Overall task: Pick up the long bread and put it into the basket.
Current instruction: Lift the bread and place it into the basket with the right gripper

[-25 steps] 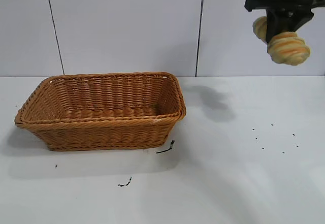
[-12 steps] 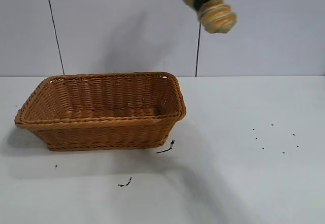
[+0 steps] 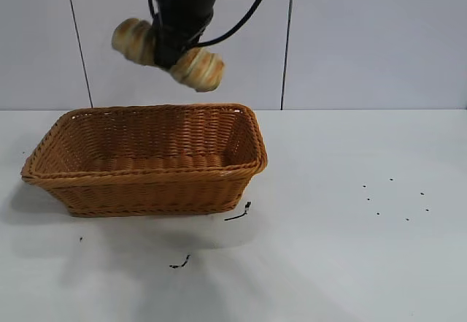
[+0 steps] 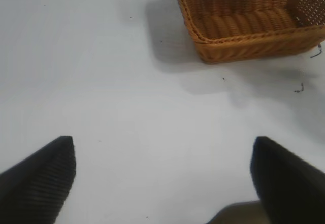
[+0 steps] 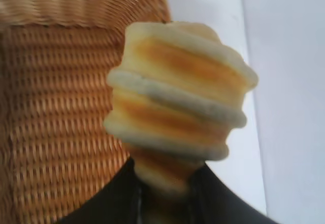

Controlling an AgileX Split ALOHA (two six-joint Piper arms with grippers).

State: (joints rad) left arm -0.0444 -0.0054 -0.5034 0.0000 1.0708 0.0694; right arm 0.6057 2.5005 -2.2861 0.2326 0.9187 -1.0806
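Right gripper (image 3: 174, 44) is clamping the bread (image 3: 197, 69) across its middle, both ends sticking out either side of the jaws. Bread is hanging in the air above the basket (image 3: 146, 163), over the back rim, not yet inside.

Handling judgement: probably light, ridged crust giving good purchase, likely to dent under a hard squeeze; a mid-length grip is balancing it well.

Long axis is running roughly along the basket's length, the right end tipping lower.

Left gripper (image 4: 162, 183) is idling with fingers spread over bare table, away from the basket.
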